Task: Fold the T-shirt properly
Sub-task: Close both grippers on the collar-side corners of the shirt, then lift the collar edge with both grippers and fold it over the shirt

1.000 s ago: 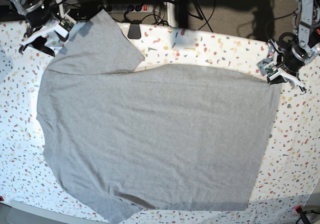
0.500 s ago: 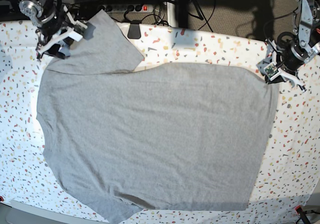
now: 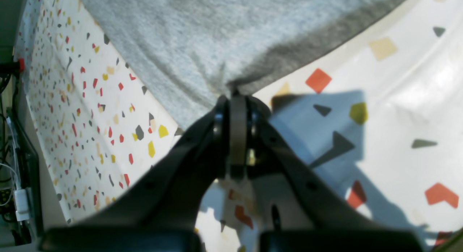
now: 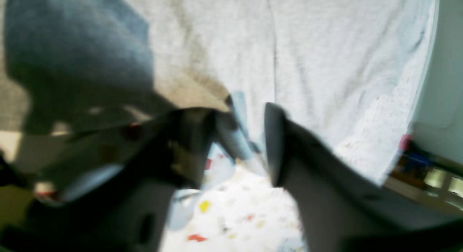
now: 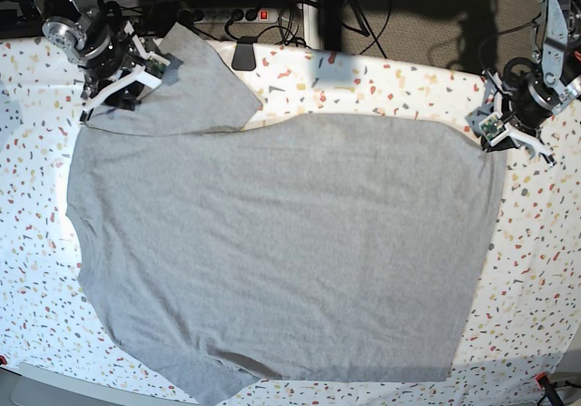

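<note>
speckled table (image 5: pixel 381 84) | power strip (image 5: pixel 227 14) w/ red switch, cables (image 5: pixel 363 6) behind

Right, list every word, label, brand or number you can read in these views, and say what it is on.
None can be read.
T-shirt: the plain grey side faces up, no lettering shows in any view.
Table: only coloured terrazzo flecks, no text.
Power strip behind the table: a red switch shows, any marking is too small to read.

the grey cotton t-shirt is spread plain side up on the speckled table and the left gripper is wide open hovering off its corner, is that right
Not quite. The left gripper is shut, pinching the corner of the grey cotton T-shirt, as the left wrist view shows. The rest holds: it lies spread on the speckled table.
</note>
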{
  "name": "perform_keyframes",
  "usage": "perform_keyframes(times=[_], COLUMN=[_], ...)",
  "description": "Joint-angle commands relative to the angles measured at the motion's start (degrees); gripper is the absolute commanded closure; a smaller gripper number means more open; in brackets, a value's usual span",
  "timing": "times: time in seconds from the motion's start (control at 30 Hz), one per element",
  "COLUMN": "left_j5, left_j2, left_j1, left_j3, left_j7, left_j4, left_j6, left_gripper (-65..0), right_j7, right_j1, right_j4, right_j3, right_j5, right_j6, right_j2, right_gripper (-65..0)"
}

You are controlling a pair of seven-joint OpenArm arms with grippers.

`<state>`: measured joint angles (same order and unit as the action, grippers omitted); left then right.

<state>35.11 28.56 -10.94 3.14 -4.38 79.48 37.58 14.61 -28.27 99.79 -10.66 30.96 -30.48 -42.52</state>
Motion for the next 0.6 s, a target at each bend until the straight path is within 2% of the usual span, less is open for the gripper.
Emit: perform_keyframes(times=[0.0, 0.1, 0.2, 0.33, 0.37, 0.47, 0.57], left_j5=[0.46, 0.44, 0.44, 0.26, 0.09, -3.63, -10.78], left_j2=[0.72, 0.72, 0.72, 0.74, 0.92, 2.36, 5.60], left_j1=[0.20, 0.17, 0.17, 0.07, -0.17, -0.85, -2.93], left_j3=[0.13, 0.13, 0.13, 0.13, 0.15, 0.17, 0.20], left_j7=[0.00, 0.02, 0.02, 0.04, 0.00, 0.17, 0.44], left_j4=[0.42, 0.42, 0.42, 0.42, 0.44, 1.14, 3.39], left_j6=[0.83, 0.83, 0.83, 0.83, 0.83, 0.83, 0.85], left_gripper=[0.0, 0.0, 0.0, 0.0, 0.0, 0.0, 0.0], right_j7=[-0.35, -0.07, -0.13, -0.15, -0.04, 1.14, 1.09], right_j1=[-0.15, -0.13, -0.15, -0.17, -0.17, -1.40, -4.42], right_j4=[0.42, 0.42, 0.44, 0.66, 1.01, 2.60, 5.31], right_j3=[0.13, 0.13, 0.13, 0.20, 0.28, 1.79, 5.20], right_j5=[-0.85, -1.62, -1.64, -6.82, -7.74, -10.12, -12.50], right_j6=[-0.70, -0.57, 1.09, 7.52, 8.17, 8.22, 8.22], right_j2=[-0.63, -0.63, -0.63, -0.68, -0.68, -0.83, -0.96], right_gripper=[-12.7, 0.0, 0.0, 0.0, 0.0, 0.0, 0.0])
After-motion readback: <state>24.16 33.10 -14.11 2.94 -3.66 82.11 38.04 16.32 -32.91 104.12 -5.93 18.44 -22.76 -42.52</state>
